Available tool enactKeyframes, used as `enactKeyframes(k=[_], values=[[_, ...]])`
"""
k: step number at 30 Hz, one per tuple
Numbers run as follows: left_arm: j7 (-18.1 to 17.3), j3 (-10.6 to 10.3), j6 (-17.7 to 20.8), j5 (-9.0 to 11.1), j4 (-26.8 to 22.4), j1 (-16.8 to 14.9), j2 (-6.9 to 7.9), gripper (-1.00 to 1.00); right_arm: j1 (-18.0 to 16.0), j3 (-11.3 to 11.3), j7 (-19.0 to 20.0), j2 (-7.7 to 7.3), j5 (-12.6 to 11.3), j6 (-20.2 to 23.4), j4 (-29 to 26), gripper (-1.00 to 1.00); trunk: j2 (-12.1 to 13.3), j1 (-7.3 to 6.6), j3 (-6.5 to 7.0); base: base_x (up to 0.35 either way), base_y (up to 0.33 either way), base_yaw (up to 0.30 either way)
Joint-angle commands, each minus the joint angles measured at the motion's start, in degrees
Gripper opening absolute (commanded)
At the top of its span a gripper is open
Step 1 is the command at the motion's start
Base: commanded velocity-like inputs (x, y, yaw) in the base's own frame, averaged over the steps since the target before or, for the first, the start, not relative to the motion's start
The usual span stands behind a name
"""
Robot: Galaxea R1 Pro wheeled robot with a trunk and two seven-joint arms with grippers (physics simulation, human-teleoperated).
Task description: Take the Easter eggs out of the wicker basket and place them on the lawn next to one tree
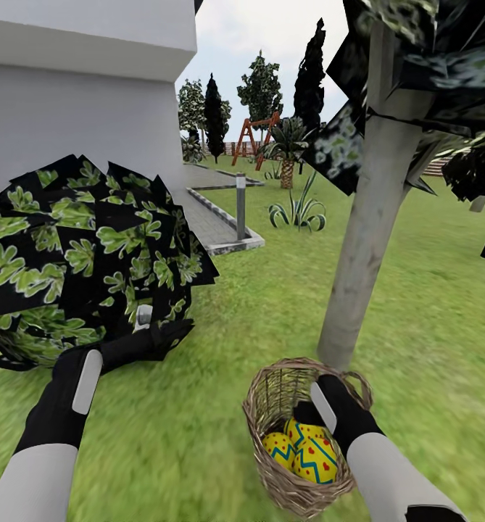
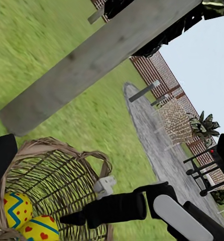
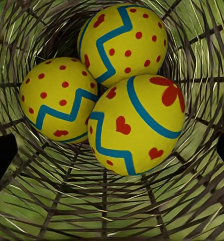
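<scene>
Right wrist view is showing us all three yellow Easter eggs (image 3: 112,95) still lying in the brown wicker basket (image 3: 107,211) by the pale trunked tree (image 1: 365,217), our right gripper (image 3: 112,155) reaching in, fingers apart, nothing lifted out yet.

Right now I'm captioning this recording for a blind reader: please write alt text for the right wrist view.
Three yellow Easter eggs with blue zigzag bands and red dots, hearts and a flower lie bunched together, touching, at the bottom of a brown open-weave wicker basket, seen from straight above. Green grass shows through the weave, and the dark tips of the right tool frame the two sides.
</scene>
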Motion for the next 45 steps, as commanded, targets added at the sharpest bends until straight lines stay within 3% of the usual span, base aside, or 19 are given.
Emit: enactKeyframes(k=[1, 6, 11, 14, 18, 27, 31, 45], values=[[-0.21, 0.05, 0.22, -0.06, 0.0, -0.02, 0.0, 1.0, -0.02, -0.3, -0.57, 0.07, -1.49, 0.09, -0.06, 1.0, -0.02, -0.01, -0.06, 0.0, 0.0, 0.0], [-0.19, 0.05, 0.24, -0.06, 0.0, -0.04, 0.0, 1.0, -0.02, -0.56, -0.78, -0.02, -3.71, -0.04, -0.03, 1.0, -0.02, -0.01, -0.06, 0.0, 0.0, 0.0], [-0.15, 0.05, 0.22, -0.06, 0.0, -0.02, 0.0, 1.0, -0.02, -4.44, -0.91, 0.02, -4.06, -1.05, -0.28, 1.0, -1.63, 0.87, -0.77, 0.0, 0.0, 0.0], [-0.13, 0.05, 0.22, -0.06, 0.0, -0.03, 0.0, 1.0, -0.04, -5.45, -1.02, -0.06, -4.08, -3.19, -0.44, 1.0, -1.63, 0.87, -0.77, 0.0, 0.0, 0.0], [-0.13, 0.05, 0.22, -0.08, 0.0, -0.03, 0.0, 1.0, -0.1, -5.7, -2.17, -0.08, -4.15, -6.46, -0.4, 1.0, -2.05, 1.14, -1.4, 0.0, 0.0, 0.0], [-0.12, 0.05, 0.22, -0.06, 0.0, -0.04, 0.06, 1.0, -0.11, -5.72, -5.6, 0.15, -4.21, -8.9, 0.15, 1.0, -2.11, 1.24, -2.28, 0.0, 0.0, 0.0], [-0.12, 0.06, 0.22, -0.06, 0.0, -0.03, 0.08, 1.0, -0.11, -5.72, -7.18, 0.26, -4.26, -9.31, 0.21, 1.0, -2.15, 1.32, -2.95, 0.0, 0.0, 0.0], [-0.12, 0.13, 0.22, -0.08, 0.02, -0.06, 0.17, 1.0, -0.11, -5.72, -7.35, 0.36, -4.35, -9.17, 0.48, 1.0, -2.23, 1.47, -4.28, 0.0, 0.0, 0.0]])
